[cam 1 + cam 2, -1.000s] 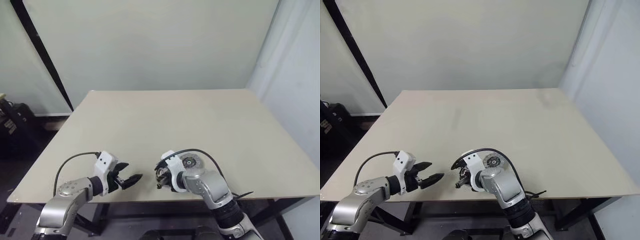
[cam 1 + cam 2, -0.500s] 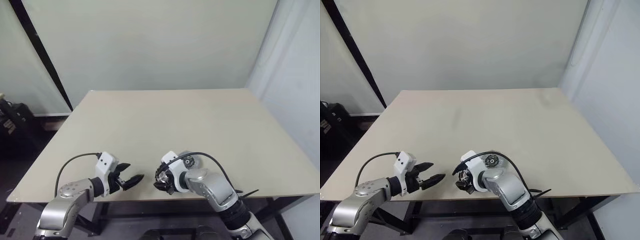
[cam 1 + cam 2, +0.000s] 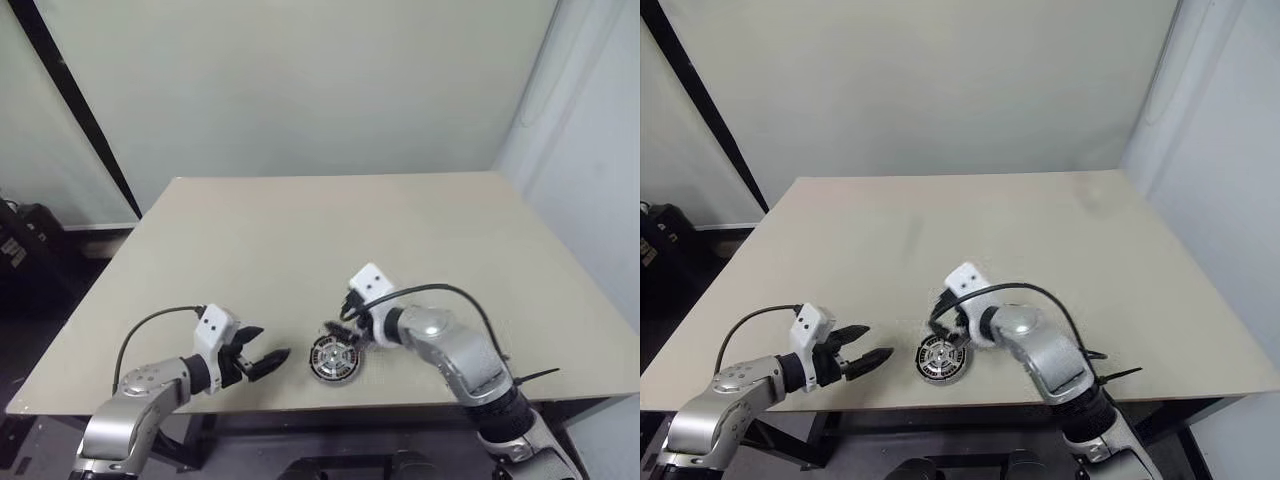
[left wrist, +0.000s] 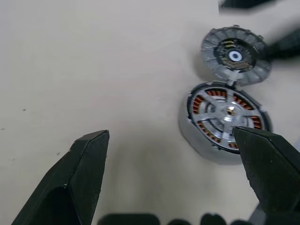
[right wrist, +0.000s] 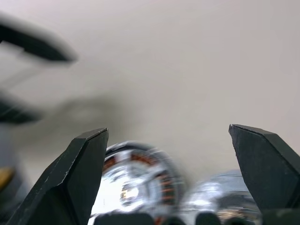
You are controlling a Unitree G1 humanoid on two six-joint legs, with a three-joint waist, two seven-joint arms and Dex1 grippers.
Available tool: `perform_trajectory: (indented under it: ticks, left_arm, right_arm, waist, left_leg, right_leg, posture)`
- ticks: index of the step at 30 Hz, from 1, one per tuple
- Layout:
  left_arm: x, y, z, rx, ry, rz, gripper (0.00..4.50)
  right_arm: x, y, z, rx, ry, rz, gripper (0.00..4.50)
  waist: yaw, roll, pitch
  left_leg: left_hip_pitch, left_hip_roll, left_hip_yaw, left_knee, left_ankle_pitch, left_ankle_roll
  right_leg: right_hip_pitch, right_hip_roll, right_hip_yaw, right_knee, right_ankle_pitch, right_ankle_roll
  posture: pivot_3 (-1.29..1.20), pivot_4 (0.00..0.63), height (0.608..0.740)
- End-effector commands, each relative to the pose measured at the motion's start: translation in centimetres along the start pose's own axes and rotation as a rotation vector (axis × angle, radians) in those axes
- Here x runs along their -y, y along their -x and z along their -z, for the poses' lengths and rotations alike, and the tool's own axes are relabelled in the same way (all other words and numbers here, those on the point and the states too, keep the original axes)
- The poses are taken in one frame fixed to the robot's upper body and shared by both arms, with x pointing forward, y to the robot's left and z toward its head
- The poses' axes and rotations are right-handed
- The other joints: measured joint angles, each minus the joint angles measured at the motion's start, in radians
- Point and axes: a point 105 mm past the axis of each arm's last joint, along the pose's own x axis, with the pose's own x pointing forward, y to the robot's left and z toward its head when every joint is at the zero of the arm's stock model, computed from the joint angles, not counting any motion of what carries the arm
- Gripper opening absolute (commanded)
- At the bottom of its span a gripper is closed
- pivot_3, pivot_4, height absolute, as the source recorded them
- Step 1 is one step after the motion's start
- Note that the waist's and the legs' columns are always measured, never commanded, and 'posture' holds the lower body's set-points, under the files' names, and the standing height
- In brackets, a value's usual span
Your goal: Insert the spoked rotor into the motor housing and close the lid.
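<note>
The motor housing (image 4: 224,123) sits on the beige surface (image 3: 400,240) near its front edge, roughly at 6 o'clock of the tabletop and a little left of centre between the two arms. In the left wrist view the spoked rotor (image 4: 226,114) lies seated inside it, its silver spokes crossing over the ring of copper-coloured windings, hub in the middle. The lid (image 4: 236,55) lies flat and open just beside the housing, a small tab between them where the two rims meet; in the head views it sits at about 1 o'clock from the housing, its dark centre with a pale dot facing up.

The right end effector (image 3: 343,322) hovers just above the lid, at about 1 o'clock from the housing, its black fingers spread wide and gripping nothing. The left end effector (image 3: 262,361) hangs at about 9 o'clock from the housing, near but apart from it, pointing toward it with its fingers also spread wide and empty.
</note>
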Motion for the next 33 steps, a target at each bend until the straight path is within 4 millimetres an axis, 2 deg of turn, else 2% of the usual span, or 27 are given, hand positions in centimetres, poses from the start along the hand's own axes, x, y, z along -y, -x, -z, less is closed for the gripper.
perform_trajectory:
  ticks: [1, 4, 8, 12, 16, 19, 22, 24, 28, 33]
  left_arm:
    - [0.9, 0.1, -0.9, 0.044, -0.023, 0.055, 4.50]
    - [0.9, 0.2, -0.8, 0.042, -0.015, 0.066, 4.50]
    - [0.9, -0.1, -0.8, 0.040, -0.022, 0.073, 4.50]
    - [1.1, -0.3, -1.0, 0.038, -0.032, 0.084, 4.50]
    - [1.0, -0.4, -1.0, 0.033, -0.038, 0.087, 4.50]
    - [1.0, -0.3, -0.9, 0.028, -0.039, 0.084, 4.50]
    - [1.0, -0.1, -0.8, 0.023, -0.037, 0.079, 4.50]
    - [1.0, 0.0, -0.7, 0.021, -0.037, 0.077, 4.50]
    - [1.0, 0.1, -0.5, 0.012, -0.034, 0.076, 4.50]
    - [1.1, -0.2, -0.6, 0.011, -0.029, 0.080, 4.50]
  right_arm:
    - [5.6, 2.1, -1.4, 0.068, 0.071, 0.220, 4.49]
    - [9.3, 3.8, 0.8, -0.005, 0.127, 0.346, 4.49]
    - [11.5, 4.6, 4.2, -0.114, 0.161, 0.393, 4.49]
    - [12.0, 4.0, 7.0, -0.169, 0.135, 0.403, 4.49]
    - [11.3, 2.9, 9.1, -0.172, 0.034, 0.363, 4.49]
    - [9.9, 2.1, 8.9, -0.115, -0.043, 0.306, 4.49]
    - [8.4, 1.5, 7.8, -0.053, -0.096, 0.239, 4.49]
    - [7.4, 1.3, 6.7, -0.006, -0.127, 0.192, 4.49]
    - [4.3, 0.8, 2.9, 0.130, -0.275, 0.027, 4.49]
    - [0.2, -0.2, 1.4, 0.109, -0.244, -0.122, 4.49]
  waist:
    - [0.000, 0.000, 0.000]
    - [0.000, 0.000, 0.001]
    - [-0.002, 0.000, 0.001]
    - [-0.001, 0.000, 0.001]
    - [-0.001, 0.000, 0.001]
    - [-0.001, 0.000, 0.001]
    - [-0.001, 0.000, 0.001]
    - [-0.001, 0.000, 0.001]
    - [-0.001, 0.000, 0.001]
    - [-0.001, 0.000, 0.001]
  left_leg:
    - [0.000, 0.000, 0.001, 0.001, 0.000, 0.000]
    - [0.001, 0.000, 0.003, 0.002, 0.000, 0.000]
    - [0.001, 0.001, 0.006, 0.002, 0.000, 0.001]
    - [0.003, 0.004, 0.010, 0.001, -0.002, 0.004]
    - [0.003, 0.003, 0.011, 0.002, -0.002, 0.004]
    - [0.003, 0.003, 0.011, 0.002, -0.002, 0.004]
    - [0.004, 0.003, 0.011, 0.003, -0.002, 0.004]
    - [0.004, 0.003, 0.011, 0.003, -0.002, 0.004]
    - [0.004, 0.004, 0.011, 0.003, -0.002, 0.004]
    - [0.005, 0.004, 0.011, 0.003, -0.002, 0.004]
  right_leg:
    - [0.000, 0.000, 0.000, 0.000, 0.000, 0.000]
    - [0.001, -0.001, 0.001, 0.000, 0.000, -0.001]
    - [0.001, 0.000, 0.003, 0.000, 0.000, -0.001]
    - [0.001, 0.000, 0.004, 0.000, 0.000, -0.001]
    - [0.001, 0.000, 0.005, 0.000, 0.000, 0.000]
    - [0.002, 0.000, 0.005, 0.000, 0.000, 0.000]
    - [0.002, 0.001, 0.006, 0.001, 0.000, 0.000]
    - [0.002, 0.001, 0.006, 0.001, 0.000, 0.000]
    - [0.002, 0.002, 0.006, 0.001, 0.000, 0.000]
    - [0.002, 0.002, 0.006, 0.002, 0.000, 0.000]
  posture:
    - [0.00, 0.000, 0.740]
    - [0.00, 0.000, 0.740]
    - [0.00, 0.000, 0.740]
    - [0.00, 0.000, 0.740]
    - [0.00, 0.000, 0.740]
    - [0.00, 0.000, 0.740]
    - [0.00, 0.000, 0.740]
    - [0.00, 0.000, 0.740]
    - [0.00, 0.000, 0.740]
    - [0.00, 0.000, 0.740]
